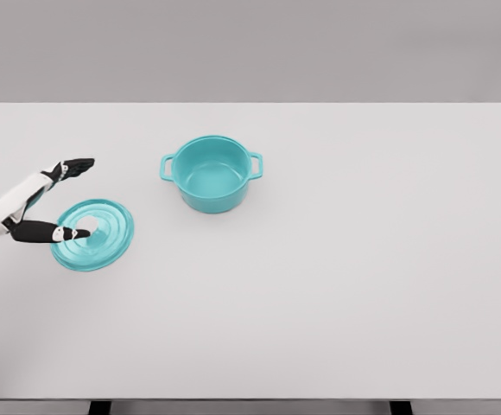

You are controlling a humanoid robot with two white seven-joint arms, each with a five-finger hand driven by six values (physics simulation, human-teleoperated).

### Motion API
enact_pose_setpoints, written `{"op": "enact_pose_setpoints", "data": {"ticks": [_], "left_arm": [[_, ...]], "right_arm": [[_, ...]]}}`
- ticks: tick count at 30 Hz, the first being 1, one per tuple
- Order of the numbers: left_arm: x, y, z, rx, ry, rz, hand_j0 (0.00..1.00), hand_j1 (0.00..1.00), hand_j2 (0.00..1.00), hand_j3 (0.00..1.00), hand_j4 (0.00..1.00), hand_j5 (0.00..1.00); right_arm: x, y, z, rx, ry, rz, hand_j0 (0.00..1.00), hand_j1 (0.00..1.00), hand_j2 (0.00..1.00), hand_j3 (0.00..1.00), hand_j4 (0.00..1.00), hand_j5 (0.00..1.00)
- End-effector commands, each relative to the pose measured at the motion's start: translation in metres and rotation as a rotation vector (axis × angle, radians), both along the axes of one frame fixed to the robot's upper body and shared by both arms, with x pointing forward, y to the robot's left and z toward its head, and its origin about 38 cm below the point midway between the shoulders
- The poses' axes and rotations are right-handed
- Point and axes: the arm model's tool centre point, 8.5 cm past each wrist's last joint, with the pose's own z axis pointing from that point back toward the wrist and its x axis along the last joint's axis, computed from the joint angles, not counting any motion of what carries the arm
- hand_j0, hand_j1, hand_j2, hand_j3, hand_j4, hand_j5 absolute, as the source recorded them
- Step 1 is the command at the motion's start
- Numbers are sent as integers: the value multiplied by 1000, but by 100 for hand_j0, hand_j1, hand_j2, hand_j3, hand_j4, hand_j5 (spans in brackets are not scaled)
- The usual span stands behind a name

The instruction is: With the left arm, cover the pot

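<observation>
Teal pot [211,173] sits upright and uncovered, round and two-handled, its handles pointing left and right, inside bare. Its matching teal lid [93,234] lies flat off to the lower left, well apart from it, concentric rings and a pale centre knob showing.

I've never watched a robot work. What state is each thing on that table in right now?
Pot: upright, uncovered, nothing visible inside.
Lid: lying on the table to the left of the pot, apart from it.
Left hand: open, fingers spread over the lid, thumb reaching across its middle, not gripping it yet.
Right hand: out of view.
</observation>
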Motion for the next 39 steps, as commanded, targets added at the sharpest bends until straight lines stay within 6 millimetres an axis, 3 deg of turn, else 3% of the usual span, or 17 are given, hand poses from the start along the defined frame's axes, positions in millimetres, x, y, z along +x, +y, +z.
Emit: {"op": "enact_pose_setpoints", "data": {"ticks": [1,20,26,39], "left_arm": [[-3,-3,-10,8,31,-12,95,95,95,95,95,95],[-4,7,-19,18,75,25,91,91,91,91,91,91],[-5,3,-23,28,83,8,84,84,84,84,84,84],[-2,12,-30,65,108,45,84,84,84,84,84,84]], "right_arm": [[1,0,0,0,-2,1,100,100,100,100,100,100],[0,0,0,0,0,1,100,100,100,100,100,100],[0,0,0,0,0,1,100,100,100,100,100,100],[0,0,0,0,0,1,100,100,100,100,100,100]]}}
